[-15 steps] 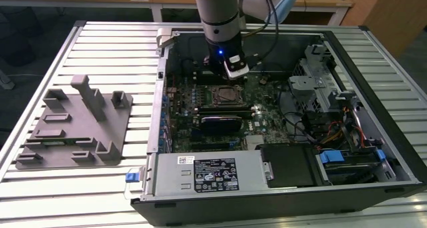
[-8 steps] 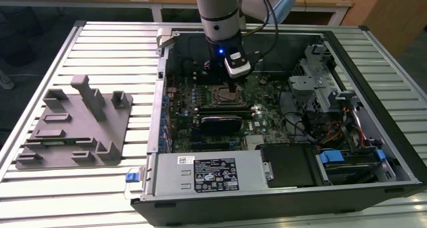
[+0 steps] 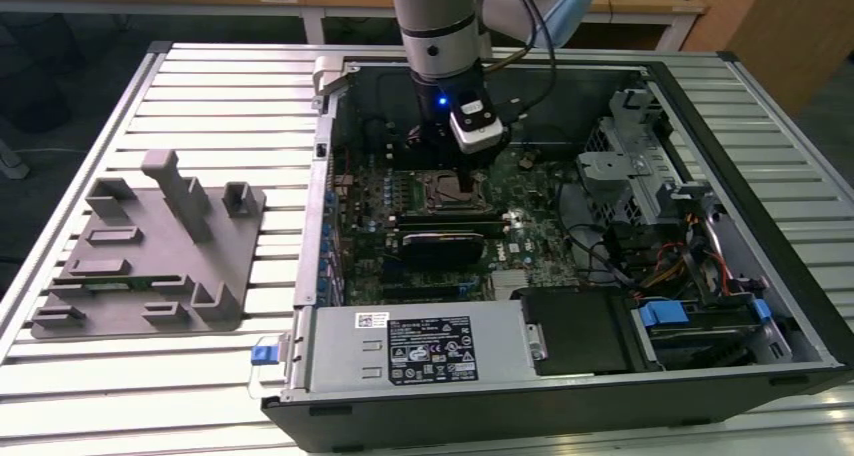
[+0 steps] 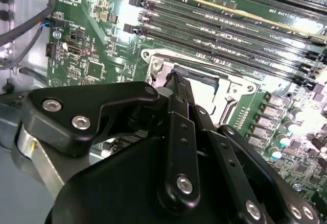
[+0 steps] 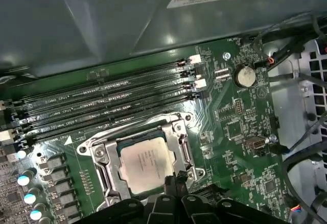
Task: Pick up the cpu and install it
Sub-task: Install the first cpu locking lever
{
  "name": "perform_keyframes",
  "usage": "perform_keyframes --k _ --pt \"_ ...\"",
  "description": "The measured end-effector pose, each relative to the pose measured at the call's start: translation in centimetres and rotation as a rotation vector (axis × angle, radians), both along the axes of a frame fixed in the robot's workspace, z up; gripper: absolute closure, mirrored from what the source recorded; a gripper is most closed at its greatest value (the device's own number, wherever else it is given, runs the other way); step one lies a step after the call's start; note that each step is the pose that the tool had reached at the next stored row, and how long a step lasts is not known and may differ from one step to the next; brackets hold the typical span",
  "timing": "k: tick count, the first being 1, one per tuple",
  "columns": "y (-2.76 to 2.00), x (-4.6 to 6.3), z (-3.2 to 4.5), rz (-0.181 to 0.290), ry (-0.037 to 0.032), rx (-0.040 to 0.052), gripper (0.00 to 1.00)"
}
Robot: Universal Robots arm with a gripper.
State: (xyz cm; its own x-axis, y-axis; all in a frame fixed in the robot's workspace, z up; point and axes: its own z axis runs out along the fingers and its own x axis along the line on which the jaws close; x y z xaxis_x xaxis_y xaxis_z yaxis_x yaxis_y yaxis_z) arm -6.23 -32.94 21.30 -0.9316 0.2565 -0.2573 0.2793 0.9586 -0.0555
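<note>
- Here the arm (image 3: 441, 36) hangs straight down into the open computer case (image 3: 747, 226) on the counter (image 3: 200, 96).
- The gripper (image 5: 176, 179) sits low over the socket (image 5: 99, 155), beside the cpu (image 5: 145, 164) seated inside.
- Its fingers are fully shut; they hold nothing visible.

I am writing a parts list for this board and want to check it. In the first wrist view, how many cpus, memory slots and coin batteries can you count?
cpu: 1
memory slots: 4
coin battery: 1
Total: 6
</note>
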Motion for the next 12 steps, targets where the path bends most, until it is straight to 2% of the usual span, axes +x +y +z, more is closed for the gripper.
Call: perform_keyframes --k 1,3,6,9,10,11,12 --pt "0.00 0.00 0.00 0.000 0.0027 0.0016 0.89" --pt "-0.03 0.04 0.00 0.000 0.0239 0.0168 0.89" --pt "-0.05 0.19 -0.01 0.000 0.0755 0.0386 0.89" --pt "-0.07 0.31 -0.01 0.000 0.1243 0.0689 0.89" --pt "-0.10 0.35 -0.01 0.000 0.1345 0.0783 0.89" --pt "-0.11 0.38 -0.01 0.000 0.1398 0.0854 0.89" --pt "-0.12 0.39 -0.01 0.001 0.1422 0.0914 0.89"
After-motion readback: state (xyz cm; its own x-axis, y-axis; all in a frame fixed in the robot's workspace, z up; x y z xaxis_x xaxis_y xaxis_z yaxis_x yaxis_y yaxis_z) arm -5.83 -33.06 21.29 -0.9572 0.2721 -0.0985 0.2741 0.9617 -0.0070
